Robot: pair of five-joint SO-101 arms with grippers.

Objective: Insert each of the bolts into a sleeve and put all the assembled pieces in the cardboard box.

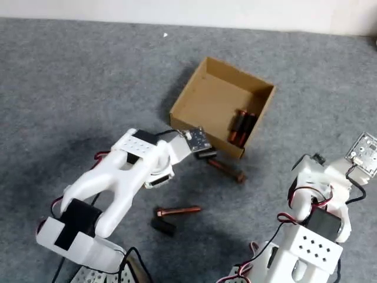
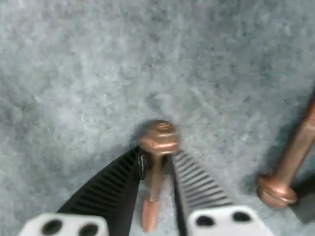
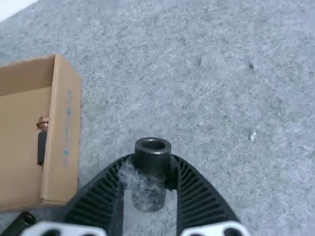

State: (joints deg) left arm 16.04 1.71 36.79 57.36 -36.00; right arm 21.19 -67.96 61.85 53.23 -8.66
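Your left claw (image 2: 156, 160) is closing on a bolt (image 2: 158, 137) — your right claw (image 3: 150, 167) is clamped on a sleeve (image 3: 153, 158).
The left claw sits just in front of the cardboard box (image 1: 203, 97), with assembled pieces (image 1: 241, 128) inside; a loose bolt (image 1: 178, 210) lies on the carpet (image 1: 88, 76).

We see soft, fairly bright, even light over the grey carpet (image 1: 70, 71), without glare. The cardboard box (image 1: 206, 100) throws a faint shadow off its left wall, and the left arm (image 1: 118, 177) lays a wide, diffuse shadow on the carpet to its left.
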